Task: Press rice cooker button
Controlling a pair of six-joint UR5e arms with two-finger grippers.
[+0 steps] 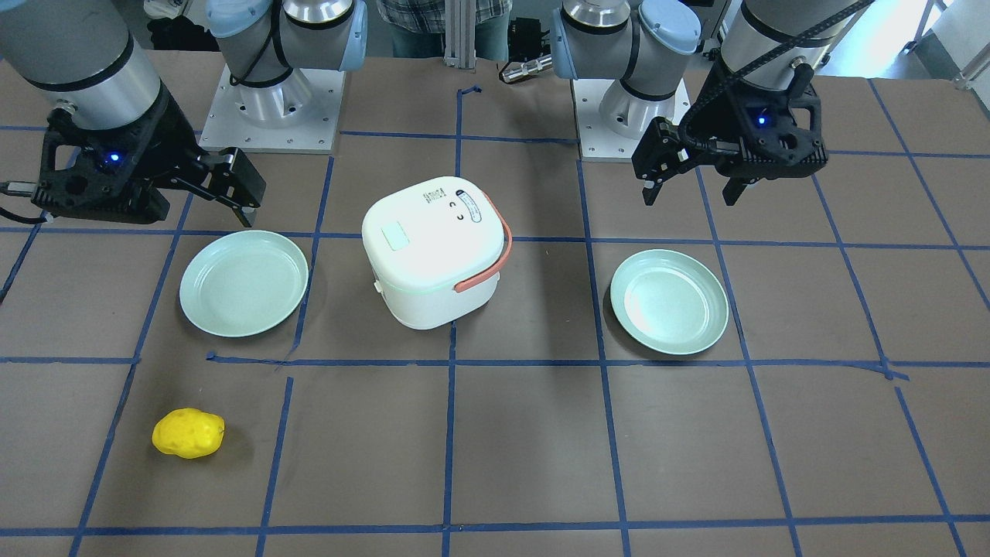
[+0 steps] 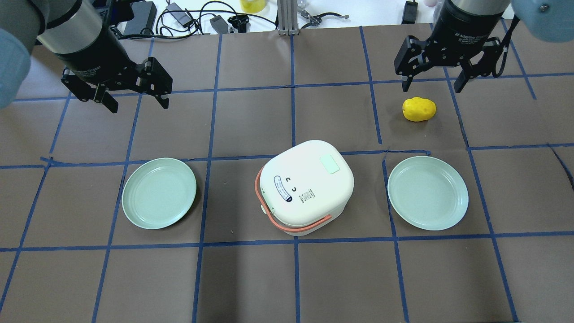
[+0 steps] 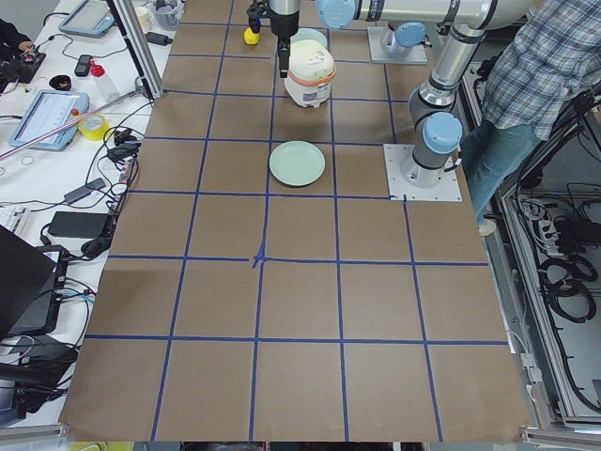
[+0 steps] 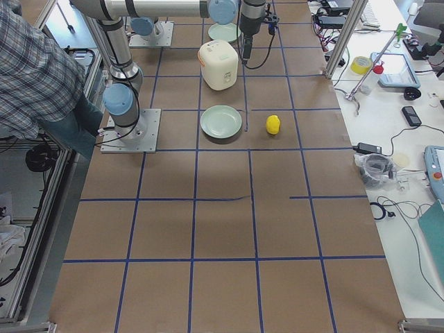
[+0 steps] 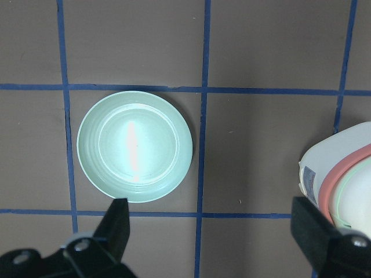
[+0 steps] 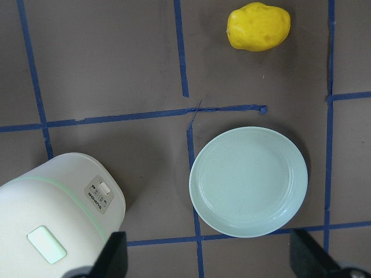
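Observation:
The white rice cooker (image 2: 307, 186) with an orange handle stands at the table's middle, lid shut. A mint-green rectangular button (image 2: 329, 163) sits on its lid and also shows in the front view (image 1: 398, 236) and the right wrist view (image 6: 47, 244). My left gripper (image 2: 134, 96) hovers open and empty, high above the table, to the cooker's far left. My right gripper (image 2: 432, 83) hovers open and empty to the cooker's far right, near the potato. Neither touches the cooker. In the left wrist view the cooker's edge (image 5: 342, 185) is at the right.
Two mint-green plates flank the cooker, one on the left (image 2: 159, 193) and one on the right (image 2: 428, 193). A yellow potato (image 2: 419, 109) lies beyond the right plate. Cables and tools lie past the table's far edge. A person stands behind the arm bases.

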